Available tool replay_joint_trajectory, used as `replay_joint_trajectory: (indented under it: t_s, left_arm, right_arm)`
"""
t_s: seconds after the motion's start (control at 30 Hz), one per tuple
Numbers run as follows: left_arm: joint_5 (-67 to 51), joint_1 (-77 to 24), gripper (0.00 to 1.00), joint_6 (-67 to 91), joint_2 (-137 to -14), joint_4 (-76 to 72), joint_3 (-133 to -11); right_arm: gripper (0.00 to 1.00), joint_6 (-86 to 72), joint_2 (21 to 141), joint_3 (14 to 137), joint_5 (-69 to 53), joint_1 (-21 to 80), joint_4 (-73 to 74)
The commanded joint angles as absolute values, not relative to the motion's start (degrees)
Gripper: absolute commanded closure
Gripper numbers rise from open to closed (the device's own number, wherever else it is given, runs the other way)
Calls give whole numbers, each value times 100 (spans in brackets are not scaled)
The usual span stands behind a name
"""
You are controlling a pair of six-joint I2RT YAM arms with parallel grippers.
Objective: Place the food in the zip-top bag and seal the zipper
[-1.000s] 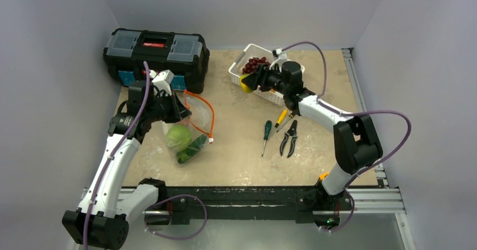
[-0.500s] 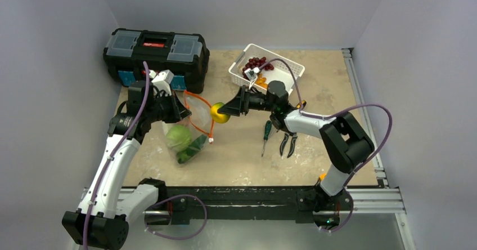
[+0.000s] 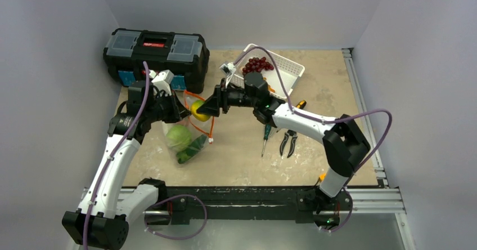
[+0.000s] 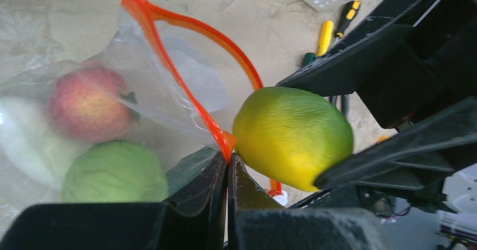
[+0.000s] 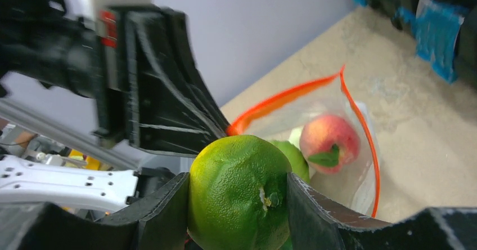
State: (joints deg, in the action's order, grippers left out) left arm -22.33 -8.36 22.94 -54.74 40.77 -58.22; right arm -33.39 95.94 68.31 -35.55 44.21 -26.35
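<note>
The clear zip-top bag point(image 3: 203, 127) lies left of centre with its mouth held up and open. My left gripper point(image 4: 228, 155) is shut on the orange-red zipper point(image 4: 163, 64) at the mouth's near edge. The small white slider point(image 4: 279, 195) hangs below. Food lies inside the bag: a pink peach point(image 4: 87, 101), a light-green cabbage point(image 3: 178, 137), a dark cucumber point(image 3: 192, 148) and a white vegetable point(image 4: 22, 148). My right gripper point(image 5: 239, 199) is shut on a yellow-green citrus point(image 5: 239, 191), and holds it right at the bag's mouth point(image 3: 199, 110).
A black toolbox point(image 3: 154, 56) stands at the back left behind the bag. A white slotted basket point(image 3: 284, 72) with red grapes point(image 3: 257, 64) sits at the back. Screwdrivers point(image 3: 266, 134) and pliers point(image 3: 289, 143) lie under the right arm.
My right gripper has carried the citrus from the basket leftwards to the bag's mouth. The left gripper has kept its hold on the zipper strip.
</note>
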Motion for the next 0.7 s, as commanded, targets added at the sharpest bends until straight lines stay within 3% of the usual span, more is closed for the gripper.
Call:
replay_joint_trajectory:
  t_s: [0.0,0.3,0.47,0.67]
  left_arm:
    - [-2249,-826,100,2226,-5415,3869,-5783]
    - [-2283,-826,100,2226,-5418,3870,-5792]
    - [-2289,-826,100,2232,-5420,3867,-5792]
    - [-2285,-826,100,2224,-5423,3867,-5792]
  right_arm:
    - [69,-2958,9978,7319,-3212,4569,-2008]
    - [26,-2592,10120,7552,-2971,4761,-1554]
    - [18,-2479,10055,7573,-2874,4766,-1416]
    - [18,-2188,9781,7479,-2556,4770,-1046]
